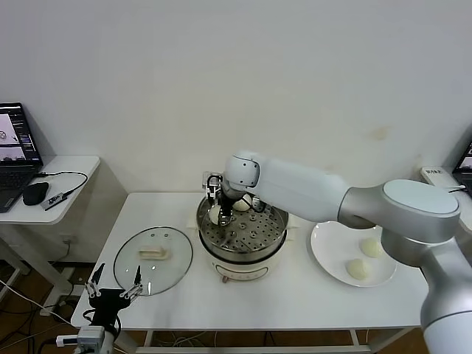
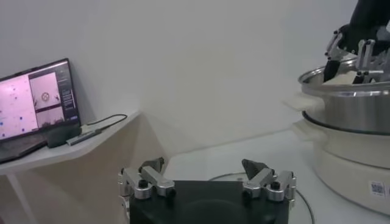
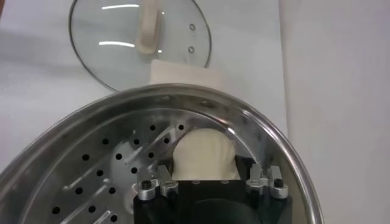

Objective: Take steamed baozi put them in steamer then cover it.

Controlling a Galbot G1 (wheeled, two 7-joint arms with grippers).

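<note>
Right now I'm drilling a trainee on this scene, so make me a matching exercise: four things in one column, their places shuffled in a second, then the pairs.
Things:
1. glass lid
2. two baozi
3. right tool
4. left tool

Places:
A. on the white plate, on the steamer's right
B. inside the steel steamer, around a baozi
C. flat on the table, on the steamer's left
D. at the table's near left edge, by the lid, open and empty

Pairs: 1-C, 2-A, 3-B, 4-D
</note>
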